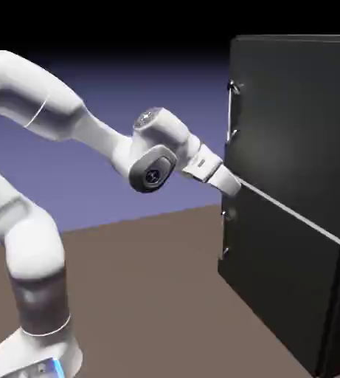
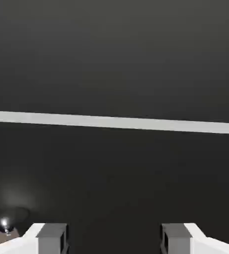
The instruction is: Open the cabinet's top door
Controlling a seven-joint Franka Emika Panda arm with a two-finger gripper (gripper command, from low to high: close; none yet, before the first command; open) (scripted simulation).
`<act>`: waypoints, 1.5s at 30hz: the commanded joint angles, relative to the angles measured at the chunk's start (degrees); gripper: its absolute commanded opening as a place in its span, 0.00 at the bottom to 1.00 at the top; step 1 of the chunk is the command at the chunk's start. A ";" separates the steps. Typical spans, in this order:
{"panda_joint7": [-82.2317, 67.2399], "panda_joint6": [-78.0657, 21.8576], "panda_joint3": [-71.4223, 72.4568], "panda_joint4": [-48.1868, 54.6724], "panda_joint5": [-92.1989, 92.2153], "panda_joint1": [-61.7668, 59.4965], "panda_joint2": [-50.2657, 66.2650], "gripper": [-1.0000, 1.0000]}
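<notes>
Matte black, flat upper panel: the top door (image 1: 290, 111) of the tall boxy black cabinet (image 1: 290, 280), filling the right side of the exterior view. It looks shut, flush with the cabinet front. Short vertical silver bar handle (image 1: 233, 111) at the door's left edge, upper right of centre in the frame. Thin pale seam (image 1: 290, 210) below, running diagonally down to the right and dividing the top door from the lower black panel (image 1: 276, 280); a second small handle (image 1: 225, 235) sits at that panel's left edge.

White two-finger hand (image 1: 230, 181): at the cabinet's front, level with the seam and clearly below the top handle. In the hand view both grey fingertips (image 2: 51, 237) stand well apart at the bottom edge with only dark panel between them; the hand is open and holds nothing. The seam (image 2: 114, 122) crosses that view as a pale horizontal band. A small shiny metal knob-like shape (image 2: 3, 225) shows at lower left; probably part of a handle, though it cannot be told for sure.

Step in hand, judged: approach, no grasp yet. The next move calls for raising the hand along the door's left edge until the silver bar lies between the fingers, then closing and pulling outward.

Room: open space left of the cabinet above the brown floor (image 1: 143, 295); the fingertips are close to the panel face, so any rise should keep clear of it.
</notes>
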 commanded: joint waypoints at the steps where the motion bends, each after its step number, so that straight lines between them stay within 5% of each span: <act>1: -1.23 -0.38 1.17 0.35 2.50 -1.14 -0.93 0.50; 45: -55.20 -17.26 52.54 15.57 112.15 -51.44 -41.95 0.50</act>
